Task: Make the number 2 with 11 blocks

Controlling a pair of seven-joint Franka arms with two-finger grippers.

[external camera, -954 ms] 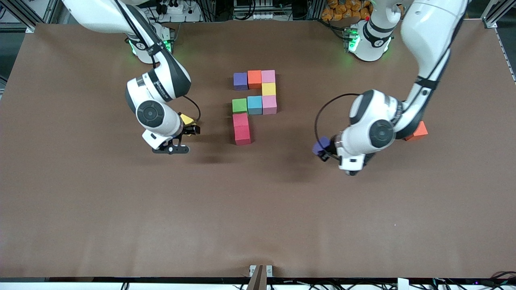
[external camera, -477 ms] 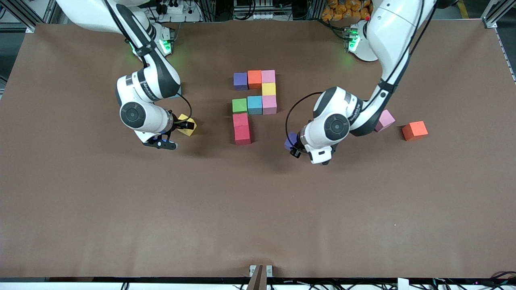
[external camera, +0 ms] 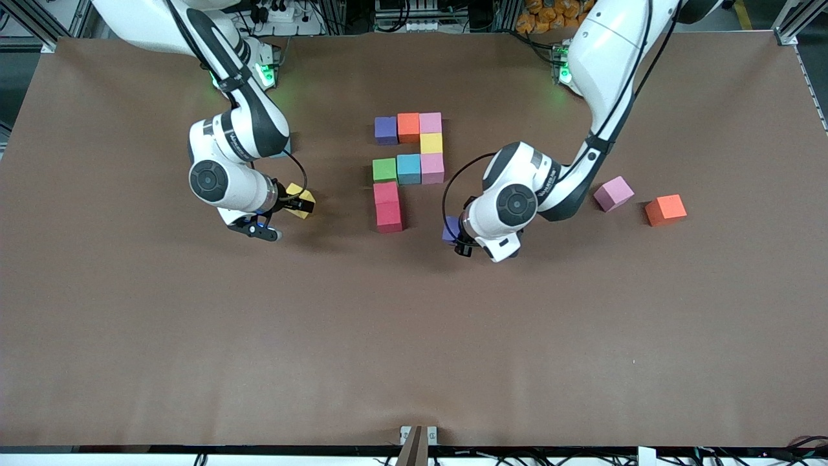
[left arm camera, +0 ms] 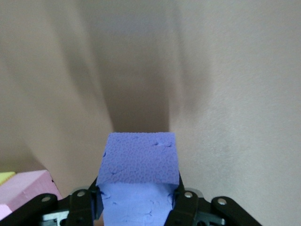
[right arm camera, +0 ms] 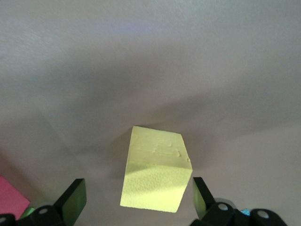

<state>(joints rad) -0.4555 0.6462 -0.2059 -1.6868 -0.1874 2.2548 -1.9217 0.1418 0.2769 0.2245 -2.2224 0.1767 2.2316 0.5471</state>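
Viewing from the front, the partial number 2 (external camera: 407, 169) lies mid-desk (external camera: 414, 336): purple, orange and pink cubes in the row nearest the bases, a yellow cube, then green, blue and pink, then two red cubes (external camera: 388, 207) nearest the camera. The left pincer (external camera: 455, 238) is clenched on a purple block (external camera: 450, 229) over the desk just beside the red cubes, toward the left arm's end. The right pincer (external camera: 294, 206) stands released around a loose yellow block (external camera: 300, 199). A pink block (external camera: 614, 193) and an orange block (external camera: 665, 209) lie toward the left arm's end. Left wrist view: purple block (left arm camera: 139, 174) gripped between both fingers (left arm camera: 184, 207). Right wrist view: yellow block (right arm camera: 155, 168) resting between spread fingers (right arm camera: 73, 200), which stand clear of it.
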